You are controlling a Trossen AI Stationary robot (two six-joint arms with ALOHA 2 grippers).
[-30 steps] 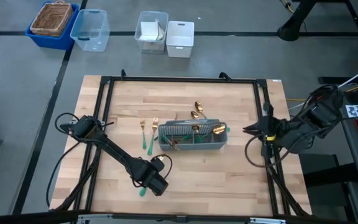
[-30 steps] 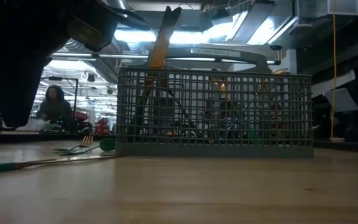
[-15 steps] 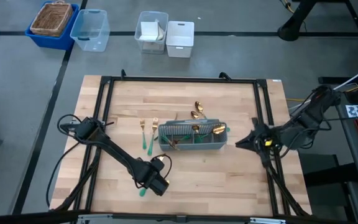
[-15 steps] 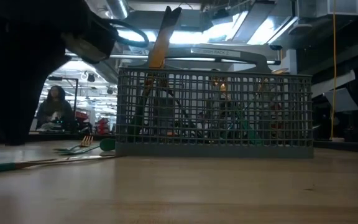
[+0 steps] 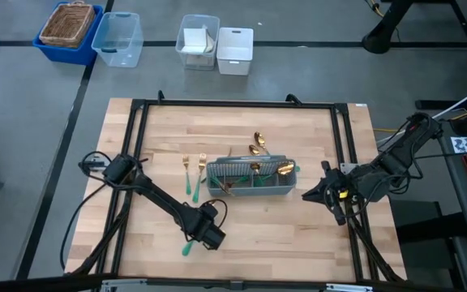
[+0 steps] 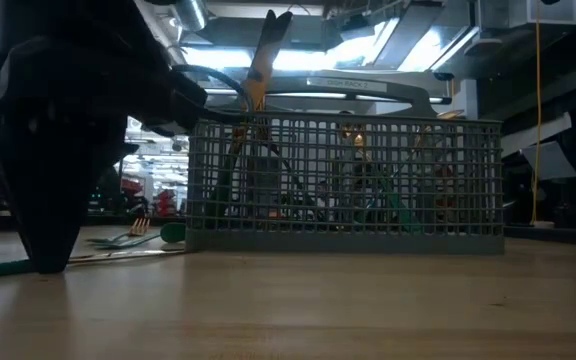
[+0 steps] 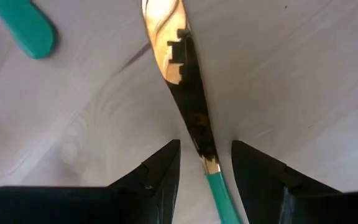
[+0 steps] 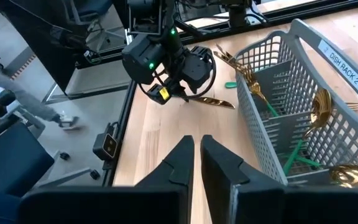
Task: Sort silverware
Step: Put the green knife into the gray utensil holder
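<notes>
Right hand [image 5: 308, 195] advanced, nearly shut | left hand [image 7: 205, 163] open astride knife [image 7: 179, 81], wrist-view only

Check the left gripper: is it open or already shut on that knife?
Open. In the left wrist view the left gripper has its fingers spread either side of the knife, which lies flat on the table, gaps showing on both sides.

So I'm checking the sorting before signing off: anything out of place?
Yes. Several pieces lie loose outside the caddy: two forks beside it, spoons behind it, and a knife under the left gripper, whose fingers straddle it.
</notes>
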